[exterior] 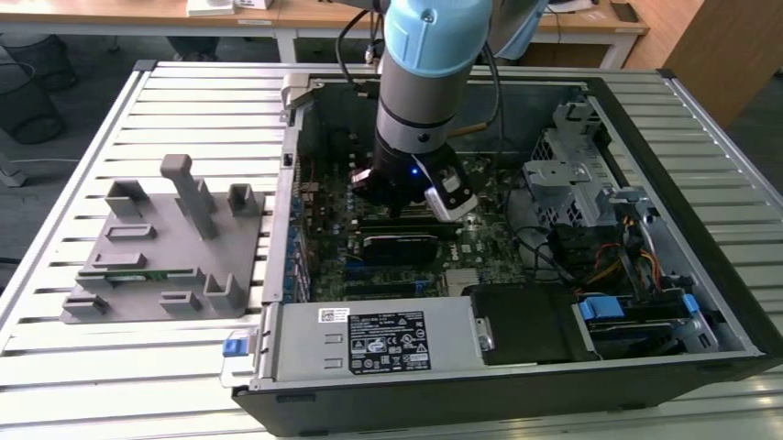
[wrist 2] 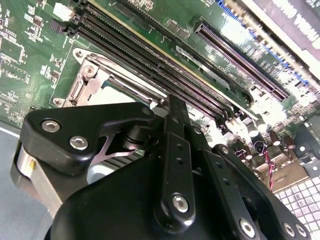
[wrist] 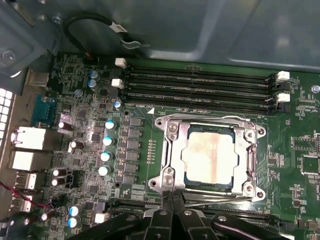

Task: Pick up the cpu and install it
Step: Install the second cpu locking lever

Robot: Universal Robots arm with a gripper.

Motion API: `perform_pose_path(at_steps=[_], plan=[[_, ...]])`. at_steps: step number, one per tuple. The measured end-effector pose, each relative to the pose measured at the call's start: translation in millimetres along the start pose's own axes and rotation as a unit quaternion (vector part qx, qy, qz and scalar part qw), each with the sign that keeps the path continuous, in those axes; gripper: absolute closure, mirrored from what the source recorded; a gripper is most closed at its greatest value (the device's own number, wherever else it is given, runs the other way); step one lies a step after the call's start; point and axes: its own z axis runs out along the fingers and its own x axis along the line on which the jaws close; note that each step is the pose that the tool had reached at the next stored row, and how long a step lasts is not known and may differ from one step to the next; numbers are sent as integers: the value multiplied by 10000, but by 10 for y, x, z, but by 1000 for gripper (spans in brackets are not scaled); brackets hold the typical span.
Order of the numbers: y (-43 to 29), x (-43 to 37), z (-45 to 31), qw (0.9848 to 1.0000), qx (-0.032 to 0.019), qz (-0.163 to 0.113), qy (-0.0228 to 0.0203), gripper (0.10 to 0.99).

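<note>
You found the cpu [wrist: 209, 159] already seated in its socket frame [wrist: 170, 150] on the motherboard [wrist: 80, 150], inside the open computer case [exterior: 685, 302]. The tool [wrist: 172, 202] hovered just beside the socket, clenched and carrying nothing. Placement judged complete.

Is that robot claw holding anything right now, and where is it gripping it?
Nothing. The gripper is closed with nothing between its fingers, just at the edge of the socket frame. The cpu already sits in that frame on the green board.
</note>
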Motion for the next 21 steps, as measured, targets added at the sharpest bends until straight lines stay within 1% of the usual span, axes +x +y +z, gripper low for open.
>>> perform_pose_path(at_steps=[5, 12, 21], plan=[[-18, 2, -3, 10000, -1, 0, 0, 980], [-18, 9, -3, 10000, -16, -1, -1, 980], [-17, 15, -3, 10000, -17, -1, -1, 980]])
